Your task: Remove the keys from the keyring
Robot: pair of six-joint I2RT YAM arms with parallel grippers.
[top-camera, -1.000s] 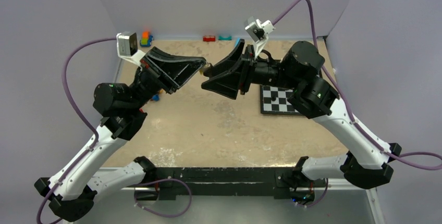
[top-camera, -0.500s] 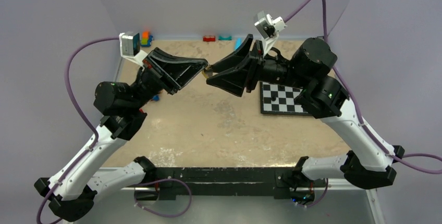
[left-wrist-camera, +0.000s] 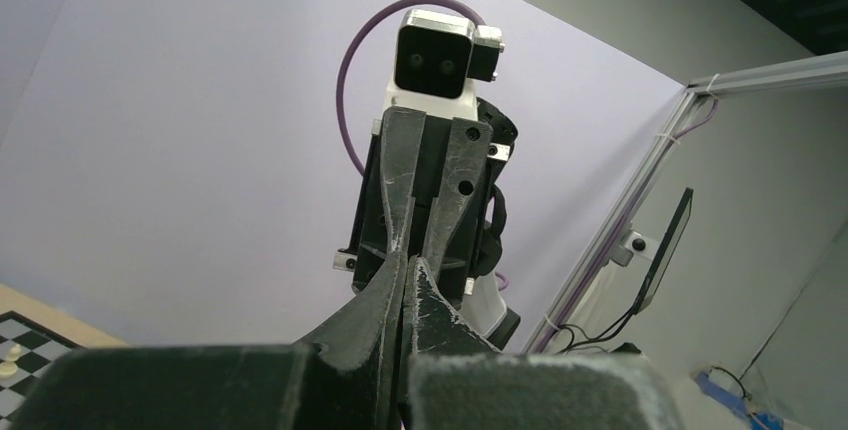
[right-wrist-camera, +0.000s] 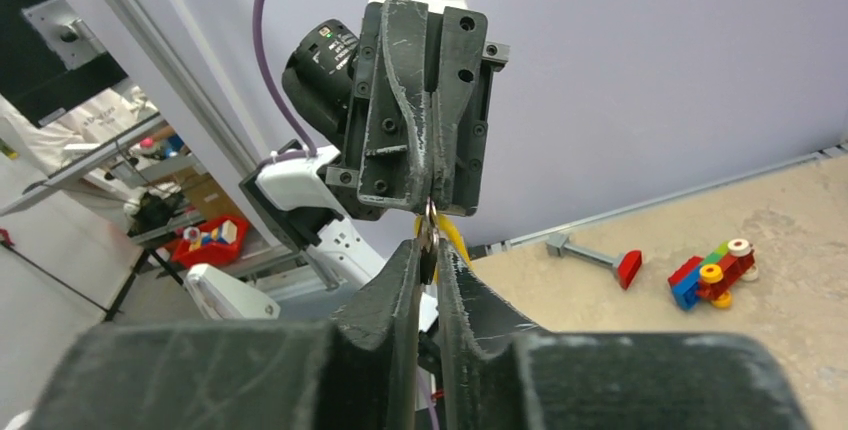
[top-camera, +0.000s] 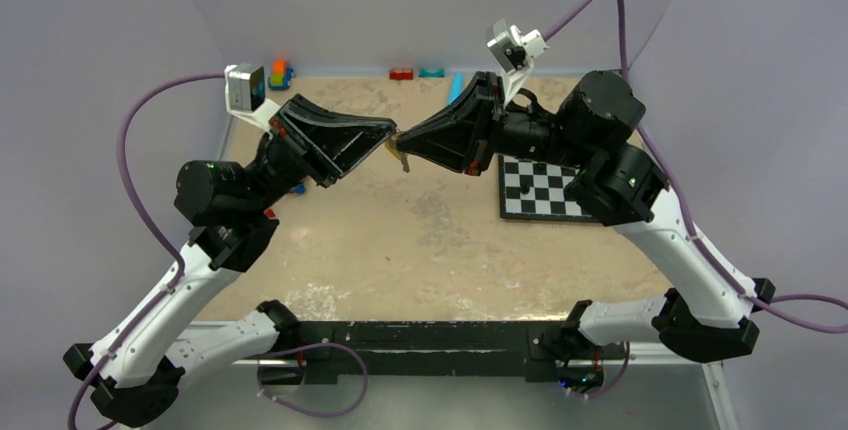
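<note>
Finding the keys (top-camera: pixel 397 153) slung in mid-air over the far middle of the tabletop (top-camera: pixel 420 240), yellow head dropped to 6 o'clock of the meeting point of both arms. Half a second back, only a yellow glint tucked into that junction; now hanging clear and low.

Spotting the keyring (right-wrist-camera: pixel 428 218) in the right wrist view as a thin silver loop just at 10 o'clock of the yellow plastic, bridging the two sets of tips.

Reading the change so: right gripper (top-camera: pixel 408 140) closed its fingers, from about half open to nearly shut, and nosed in tip to tip against the left gripper (top-camera: pixel 386 134) at its 9 o'clock. Judging that as a grip being taken on the ring at the left gripper's tips, with nothing off the ring yet.

Holding firm on the left: clenched, seam closed, top of the ring nipped at the tips. Narrowed to a slit on the right, lower arc of the ring inside, seemingly pinched rather than loose.
</note>
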